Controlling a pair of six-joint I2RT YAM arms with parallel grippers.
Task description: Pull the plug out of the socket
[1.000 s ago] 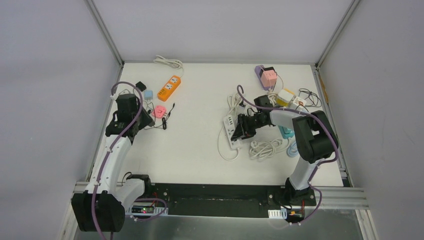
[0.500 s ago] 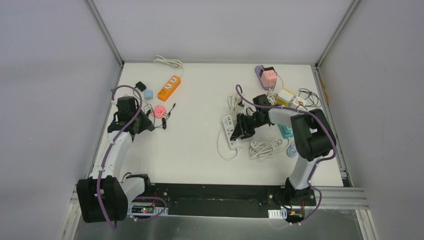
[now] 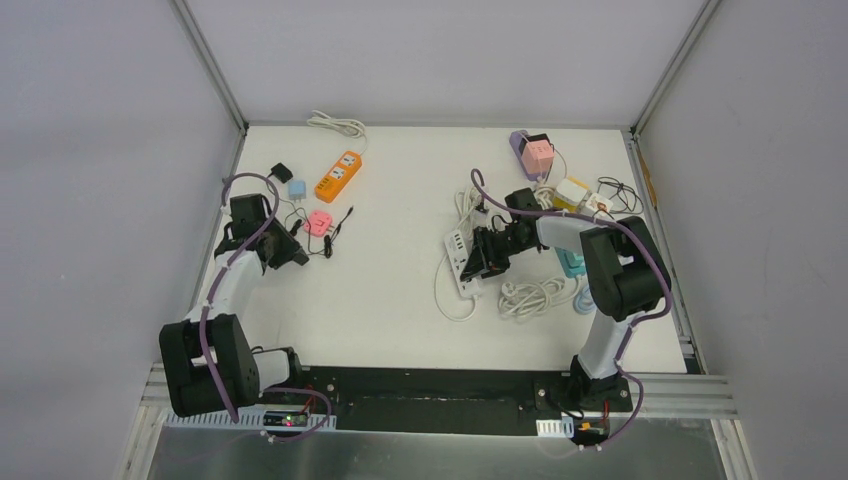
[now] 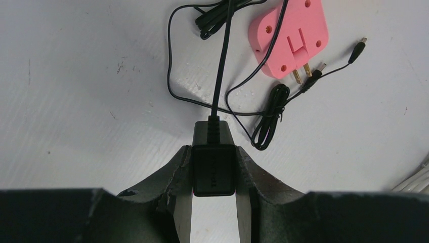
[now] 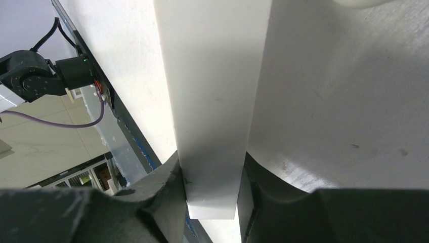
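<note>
Top view: locate the left gripper near the left edge of the table, beside the pink adapter. The right gripper sits at the white power strip.

Left wrist view: you see the left gripper clamping a black plug, well apart from that strip.

Right wrist view: the right gripper clamps the strip's end.

Black plug with a thin cord, clamped between jaws; white power strip is tilted up off the bench, well apart, likewise clamped.
</note>
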